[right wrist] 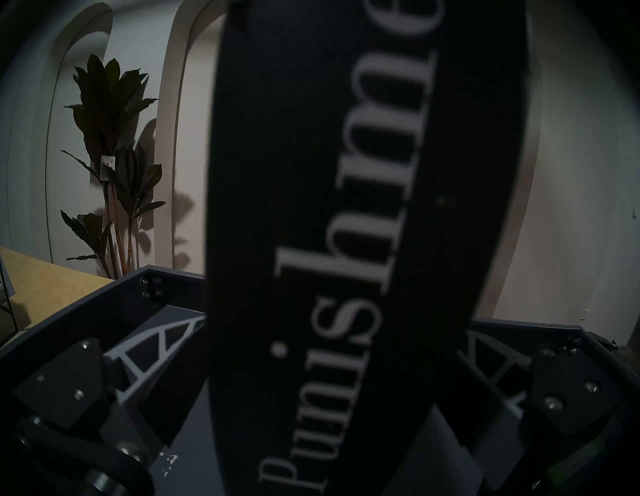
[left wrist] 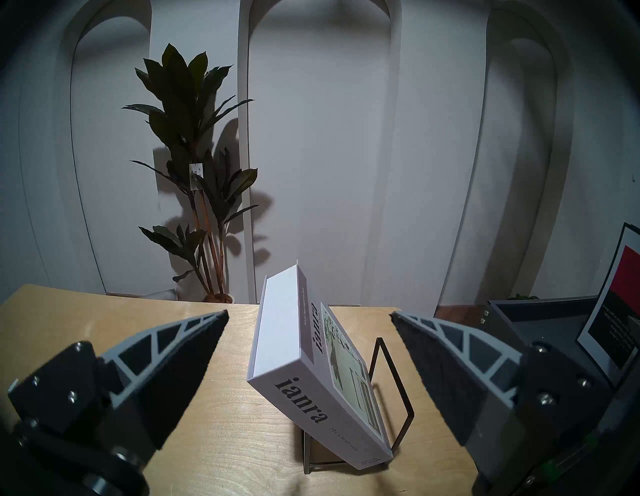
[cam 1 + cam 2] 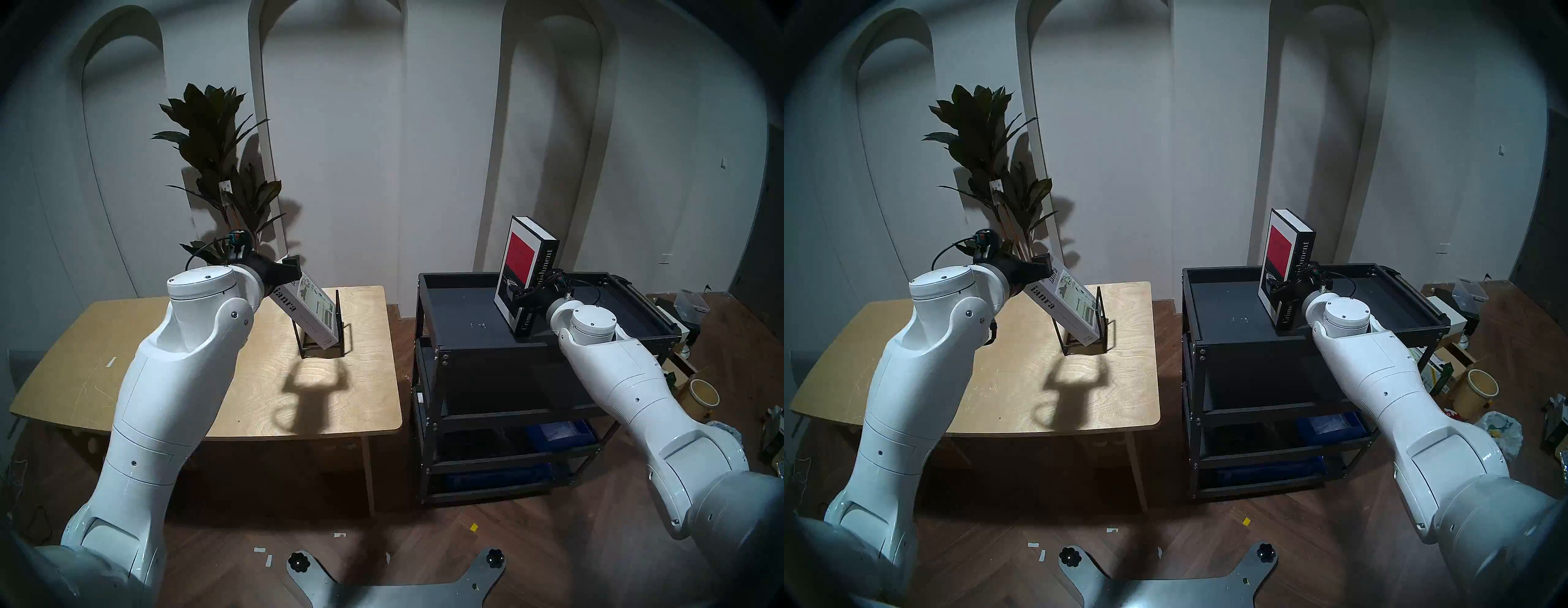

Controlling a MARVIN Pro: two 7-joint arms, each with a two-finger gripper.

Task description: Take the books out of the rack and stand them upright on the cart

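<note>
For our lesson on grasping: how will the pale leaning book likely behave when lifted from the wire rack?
The pale book looks thick and boxy, so probably stiff. It leans in the rack, so it may snag or drag the light frame. Its smooth cover could slip in the open left gripper.

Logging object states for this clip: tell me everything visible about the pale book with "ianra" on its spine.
The pale book is a thick grey-white volume with black "ianra" lettering on spine and cover, plus a greenish plant illustration on the cover. It leans steeply, its lower end inside the wire rack on the wooden table, upper end tilted toward the left arm. The left gripper is open, its fingers on either side, not touching the book.
</note>
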